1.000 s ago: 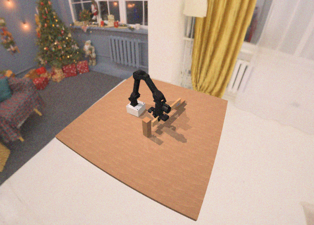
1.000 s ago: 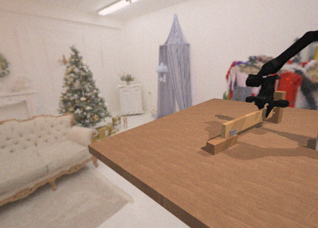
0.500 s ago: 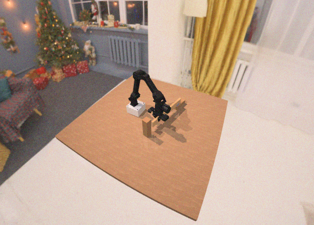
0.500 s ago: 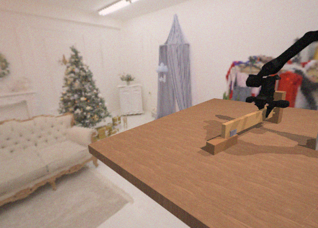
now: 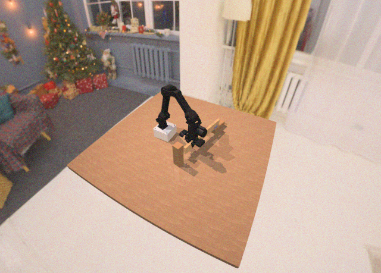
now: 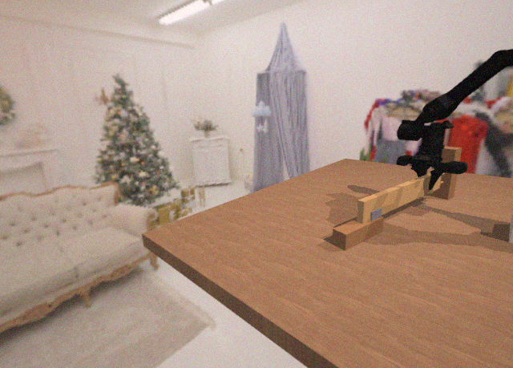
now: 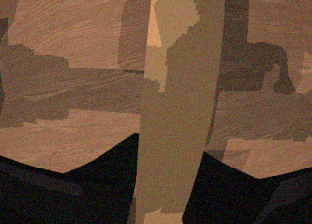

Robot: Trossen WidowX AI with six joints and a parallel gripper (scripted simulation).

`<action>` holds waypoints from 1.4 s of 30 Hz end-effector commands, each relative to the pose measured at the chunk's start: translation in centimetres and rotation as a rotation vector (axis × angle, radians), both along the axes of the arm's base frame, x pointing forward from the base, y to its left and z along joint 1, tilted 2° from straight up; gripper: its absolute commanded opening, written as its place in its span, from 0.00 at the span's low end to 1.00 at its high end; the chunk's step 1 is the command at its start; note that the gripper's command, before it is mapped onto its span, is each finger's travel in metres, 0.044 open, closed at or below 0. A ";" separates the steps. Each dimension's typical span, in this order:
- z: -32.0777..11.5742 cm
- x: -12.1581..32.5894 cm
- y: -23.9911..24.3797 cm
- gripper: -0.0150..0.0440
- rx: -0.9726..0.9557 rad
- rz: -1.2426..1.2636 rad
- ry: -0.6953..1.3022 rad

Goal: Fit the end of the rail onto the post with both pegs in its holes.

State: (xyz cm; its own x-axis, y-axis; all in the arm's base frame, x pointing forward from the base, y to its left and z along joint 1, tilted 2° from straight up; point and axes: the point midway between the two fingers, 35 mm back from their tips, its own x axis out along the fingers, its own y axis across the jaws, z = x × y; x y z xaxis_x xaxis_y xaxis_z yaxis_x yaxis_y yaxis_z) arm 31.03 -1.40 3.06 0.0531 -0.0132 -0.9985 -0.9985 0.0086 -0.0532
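The black arm reaches down over the desk [image 5: 129, 184] and its hand [image 6: 429, 180] is clamped on the long wooden rail [image 6: 391, 198], gripping it toward its post end; the rail's far end sits in the bracket on the low footboard block [image 6: 357, 233]; its near end lies close by the short post [image 5: 178, 153], raised off the desk; whether the pegs have entered the holes I cannot tell; from the wrist the rail [image 7: 175, 127] runs lengthwise between dark fingers.
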 end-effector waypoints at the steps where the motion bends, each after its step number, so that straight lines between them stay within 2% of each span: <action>1: 0.1 0.0 0.1 0.25 0.005 0.000 -0.007; 42: 0.3 0.0 -1.0 0.25 0.004 0.000 -0.007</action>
